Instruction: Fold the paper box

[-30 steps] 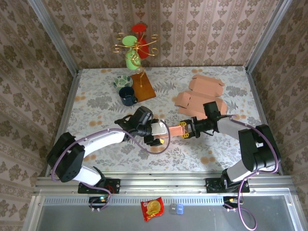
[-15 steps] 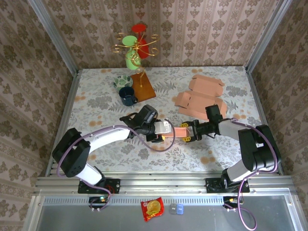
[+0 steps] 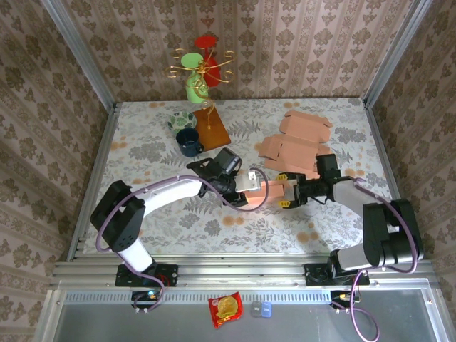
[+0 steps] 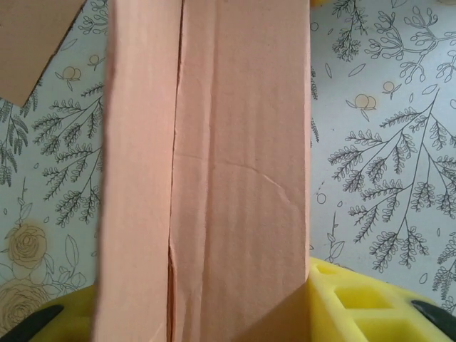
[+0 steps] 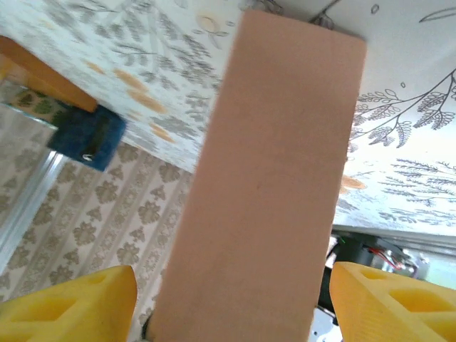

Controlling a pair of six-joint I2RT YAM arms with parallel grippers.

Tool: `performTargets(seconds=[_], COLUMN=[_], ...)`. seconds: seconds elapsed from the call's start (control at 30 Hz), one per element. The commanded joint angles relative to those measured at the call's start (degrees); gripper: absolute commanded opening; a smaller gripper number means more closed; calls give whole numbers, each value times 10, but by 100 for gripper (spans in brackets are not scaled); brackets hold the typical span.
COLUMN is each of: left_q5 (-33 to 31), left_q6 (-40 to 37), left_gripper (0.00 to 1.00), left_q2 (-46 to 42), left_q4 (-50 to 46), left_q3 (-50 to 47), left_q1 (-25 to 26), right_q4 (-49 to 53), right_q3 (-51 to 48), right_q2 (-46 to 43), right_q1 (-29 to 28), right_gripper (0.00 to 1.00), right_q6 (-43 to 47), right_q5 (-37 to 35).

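Because both arms reach in over the middle of the counter [image 3: 142,214], the work sits right beside the flat blanks [image 3: 296,146] stacked toward the far right, so something there could snag it. The box [image 3: 269,189] hangs between the arms as a long, flattened pink sleeve, apparently raised off the cloth, likely so that one arm can steady it while the other takes a new hold.

Its long axis runs left to right across the counter, one end pointing into each arm. From the left wrist it stretches straight away from the camera, a seam [image 4: 173,178] running along its length.

The left gripper [image 3: 249,187] holds the box's near end, which fills the space between its yellow fingers [image 4: 342,299]. The right gripper [image 3: 288,192] stands wide around the other end. Its fingers [image 5: 71,303] flank the box with a gap showing on each side, so it bears no load.
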State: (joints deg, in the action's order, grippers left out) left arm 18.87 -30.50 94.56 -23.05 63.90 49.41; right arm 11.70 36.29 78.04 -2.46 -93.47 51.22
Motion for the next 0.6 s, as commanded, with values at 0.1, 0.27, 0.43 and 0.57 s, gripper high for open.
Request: performTargets(seconds=[0.1, 0.27, 0.43, 0.57], left_q5=[17, 12, 6, 2], left_q6=[43, 61, 69, 73], left_gripper=[43, 42, 41, 40], left_q2=[12, 13, 11, 10], left_q4=[-40, -45, -50, -52], left_q3=[27, 28, 28, 28], left_q1=[-7, -8, -8, -7], right_q4=[230, 204, 104, 86], right_q3=[65, 4, -28, 15], right_q2=[-206, -353, -292, -217], right_q1=[18, -123, -237, -261], right_gripper=[70, 50, 45, 45], right_q6=[108, 89, 63, 87], right_q5=[-253, -437, -456, -449])
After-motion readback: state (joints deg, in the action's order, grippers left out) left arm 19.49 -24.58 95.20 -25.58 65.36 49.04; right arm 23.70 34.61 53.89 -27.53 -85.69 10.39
